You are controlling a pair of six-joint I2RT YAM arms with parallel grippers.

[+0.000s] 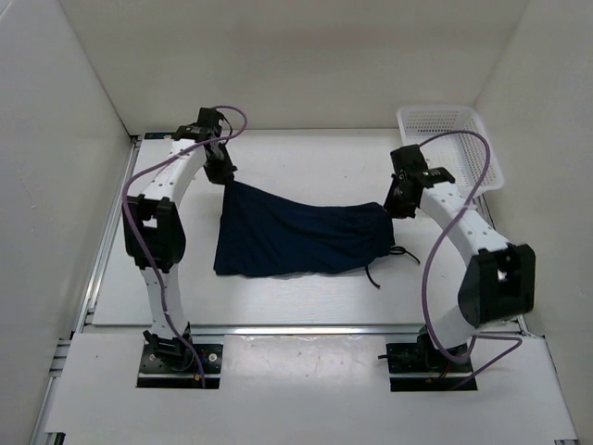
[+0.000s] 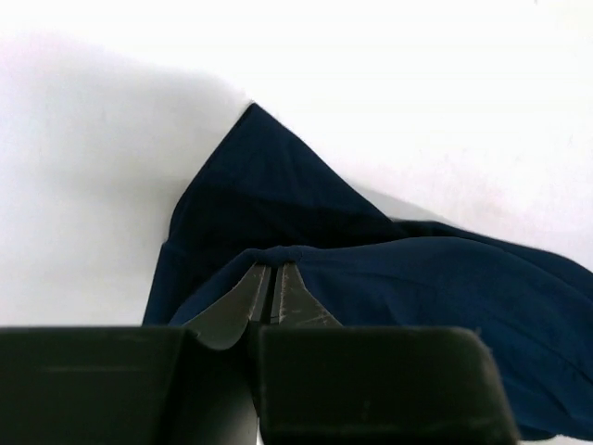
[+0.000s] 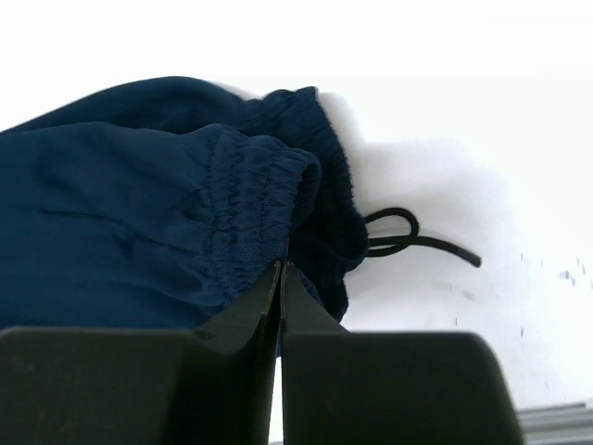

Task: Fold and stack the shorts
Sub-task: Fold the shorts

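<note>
White table (image 1: pixel 278 297), white walls around. My left gripper (image 2: pixel 275 278) is pinched tight on a leg corner of the shorts (image 1: pixel 296 236). My right gripper (image 3: pixel 280 273) is clamped on the gathered waistband (image 3: pixel 250 199). The navy fabric spans between my two grippers, its lower edge on the table, nearer my bases. The black drawstring (image 3: pixel 445 250) lies just right of my right fingertips. A white mesh basket (image 1: pixel 445 111) sits beyond my right gripper, apart from the cloth.
</note>
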